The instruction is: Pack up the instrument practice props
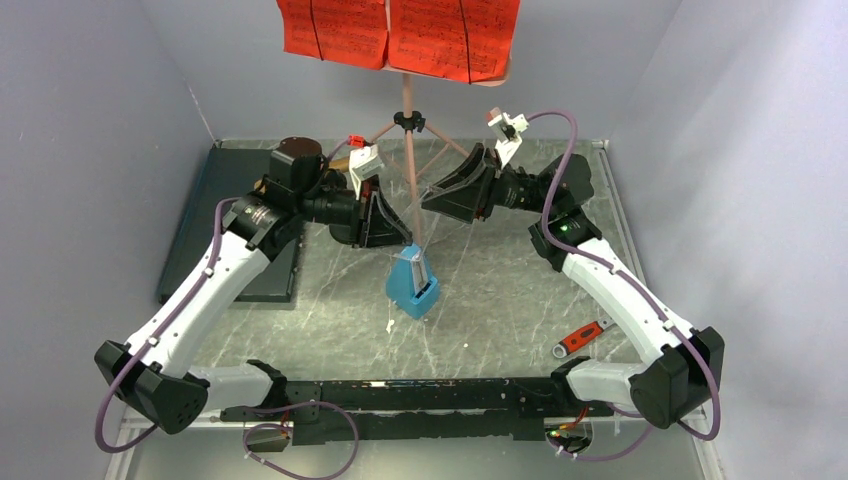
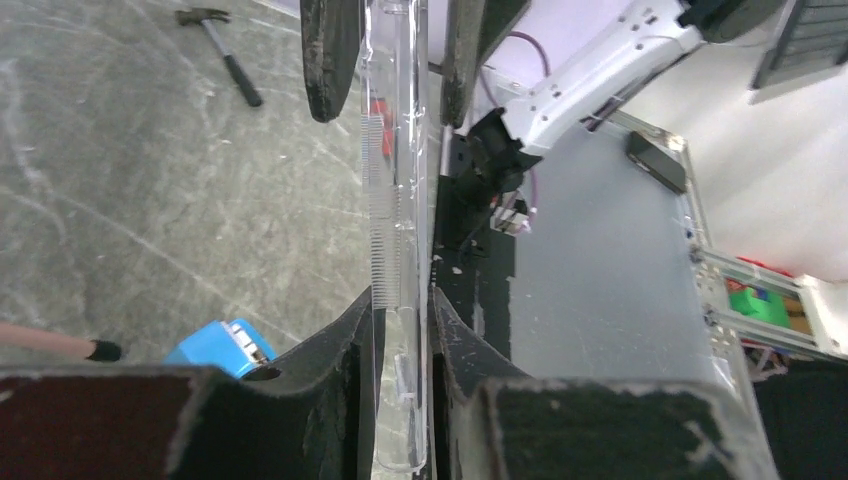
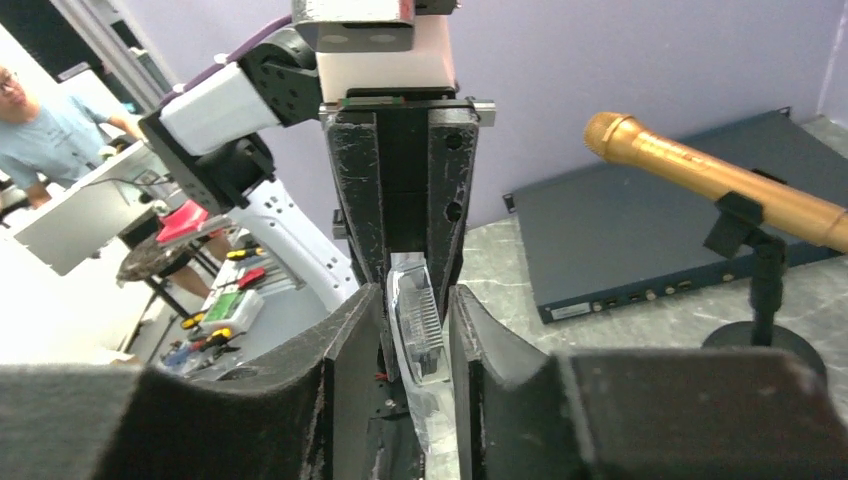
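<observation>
Left pincer (image 2: 400,310) and right pincer (image 3: 415,310) face tip to tip, left clamped on 1 clear plastic strip (image 2: 395,150), right letting go of it. Blue metronome (image 1: 412,287) stands on bench (image 1: 500,290) just near of them, left pincer closer.

Clear glossy plastic piece (image 2: 395,200) with a finely ridged band; microphone (image 3: 700,175) — brushed gold metallic sheen; music pages (image 1: 440,35) at twelve o'clock — matt red paper; table (image 1: 500,290) smooth, grey, marble-patterned.
</observation>
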Action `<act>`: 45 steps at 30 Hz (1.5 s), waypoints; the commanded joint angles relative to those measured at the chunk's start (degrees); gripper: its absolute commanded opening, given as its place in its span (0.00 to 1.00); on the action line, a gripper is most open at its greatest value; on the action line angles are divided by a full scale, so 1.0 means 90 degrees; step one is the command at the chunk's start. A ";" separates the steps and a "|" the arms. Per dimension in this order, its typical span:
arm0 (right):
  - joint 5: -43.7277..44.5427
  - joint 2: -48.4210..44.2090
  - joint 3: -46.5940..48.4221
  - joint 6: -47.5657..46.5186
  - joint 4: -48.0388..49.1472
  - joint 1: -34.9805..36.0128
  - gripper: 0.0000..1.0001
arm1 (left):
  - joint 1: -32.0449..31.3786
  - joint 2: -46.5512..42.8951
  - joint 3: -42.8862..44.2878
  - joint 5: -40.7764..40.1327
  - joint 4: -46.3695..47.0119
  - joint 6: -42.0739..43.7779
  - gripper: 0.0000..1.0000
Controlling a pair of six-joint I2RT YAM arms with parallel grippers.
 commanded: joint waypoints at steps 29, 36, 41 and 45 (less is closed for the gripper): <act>0.3408 -0.0845 0.1123 -0.0646 -0.5127 -0.0002 0.78 | -0.1995 -0.0311 -0.0387 -0.5446 0.0972 0.0997 0.03; 0.3347 -0.0794 0.0979 -0.0510 -0.4896 -0.0005 0.65 | -0.2092 -0.0352 -0.0429 -0.5413 0.0975 0.0994 0.03; 0.3374 -0.0783 0.0866 -0.0452 -0.4860 0.0002 0.61 | -0.2172 -0.0401 -0.0479 -0.5418 0.0998 0.1009 0.03; 0.3330 -0.0843 0.0715 -0.0388 -0.4729 -0.0003 0.58 | -0.2225 -0.0426 -0.0491 -0.5426 0.0961 0.1049 0.03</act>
